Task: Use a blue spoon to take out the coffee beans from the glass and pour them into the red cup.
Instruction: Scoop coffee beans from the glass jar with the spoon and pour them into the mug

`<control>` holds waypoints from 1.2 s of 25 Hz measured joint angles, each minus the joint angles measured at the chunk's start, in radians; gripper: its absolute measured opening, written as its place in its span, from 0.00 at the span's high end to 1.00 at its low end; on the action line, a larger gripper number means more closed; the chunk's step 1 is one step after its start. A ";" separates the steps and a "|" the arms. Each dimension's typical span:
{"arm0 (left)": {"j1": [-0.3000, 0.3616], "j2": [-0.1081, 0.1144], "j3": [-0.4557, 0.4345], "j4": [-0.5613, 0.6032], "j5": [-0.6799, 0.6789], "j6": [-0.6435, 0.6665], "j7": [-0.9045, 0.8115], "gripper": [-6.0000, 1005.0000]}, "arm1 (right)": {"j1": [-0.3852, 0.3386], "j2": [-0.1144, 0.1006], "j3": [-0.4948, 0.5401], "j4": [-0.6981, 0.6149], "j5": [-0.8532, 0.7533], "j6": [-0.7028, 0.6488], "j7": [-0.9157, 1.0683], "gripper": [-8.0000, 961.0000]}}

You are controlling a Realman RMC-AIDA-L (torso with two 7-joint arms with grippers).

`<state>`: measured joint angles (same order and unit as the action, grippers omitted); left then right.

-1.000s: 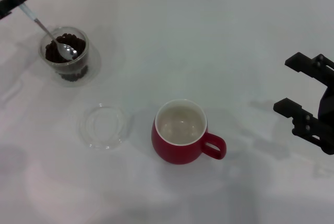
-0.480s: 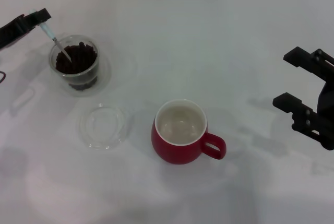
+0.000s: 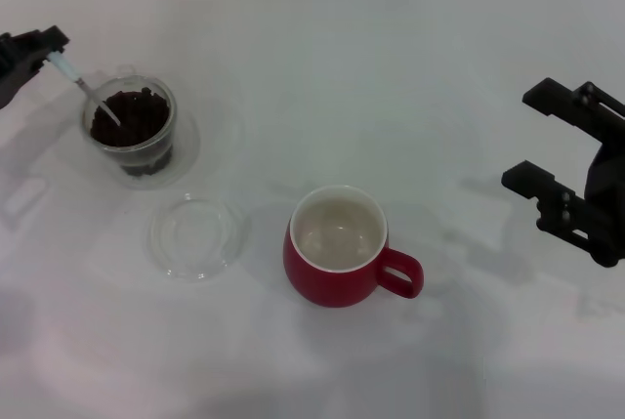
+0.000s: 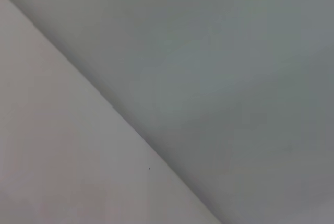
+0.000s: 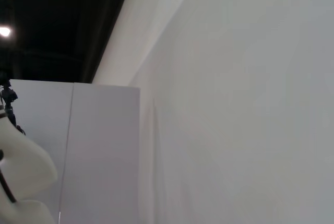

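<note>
Nearest me, the red cup (image 3: 339,248) stands upright on the white counter (image 3: 410,67), cream inside bare of beans, loop handle toward my right. Just beside it on my left lies a flat clear dish (image 3: 194,235), not part of the job. Right pincer (image 3: 562,160) hangs wide and idle at the right edge, holding nothing, well apart from everything. Farther back on the left is the glass (image 3: 132,130), holding the coffee beans (image 3: 128,116). The blue spoon (image 3: 86,91) slants into it, bowl buried among the beans and hidden, handle running up and out to the left pincer (image 3: 34,53), which grips the handle's end at the frame's left edge. Wrist views show blank surfaces and, in the right one, a dark ceiling with a light. I judge the scoop is in hand, none delivered. To do it well: I roll the bowl level before lifting, raise straight up clear of the rim without dragging the light glass, then carry slow over the dish to the cup's mouth. Tilt only once the bowl is centred above it.
</note>
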<state>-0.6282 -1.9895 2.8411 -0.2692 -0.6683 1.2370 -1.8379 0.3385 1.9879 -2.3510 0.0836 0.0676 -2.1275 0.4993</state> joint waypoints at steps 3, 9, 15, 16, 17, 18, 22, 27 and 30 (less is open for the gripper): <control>0.022 0.027 -0.004 0.036 -0.022 0.003 -0.035 0.87 | 0.004 0.000 0.001 -0.002 0.006 0.017 0.004 0.26; 0.054 0.042 -0.001 0.042 -0.077 0.028 -0.054 0.87 | 0.026 0.001 0.001 -0.004 0.006 0.053 0.017 0.26; 0.068 0.055 0.001 0.042 -0.113 0.078 -0.064 0.87 | 0.042 0.004 0.001 -0.005 0.006 0.067 0.019 0.26; 0.068 0.057 0.001 0.042 -0.115 0.086 -0.065 0.87 | 0.045 0.005 0.001 -0.005 0.006 0.068 0.019 0.26; 0.067 0.059 0.001 0.042 -0.115 0.094 -0.068 0.87 | 0.048 0.006 0.001 -0.005 0.006 0.070 0.019 0.26; 0.065 0.062 0.001 0.042 -0.115 0.105 -0.071 0.87 | 0.050 0.006 0.001 -0.005 0.006 0.070 0.019 0.26; 0.054 0.065 0.002 0.042 -0.098 0.137 -0.094 0.87 | 0.060 0.008 0.009 -0.004 0.006 0.077 0.019 0.26; 0.036 0.060 0.003 0.042 -0.050 0.150 -0.131 0.87 | 0.067 0.010 0.008 -0.004 0.008 0.096 0.013 0.26; 0.014 0.052 0.003 0.046 -0.017 0.178 -0.135 0.87 | 0.072 0.013 0.010 -0.005 0.008 0.110 0.008 0.26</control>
<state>-0.6138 -1.9376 2.8440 -0.2236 -0.6857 1.4151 -1.9727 0.4103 2.0006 -2.3413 0.0784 0.0755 -2.0174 0.5074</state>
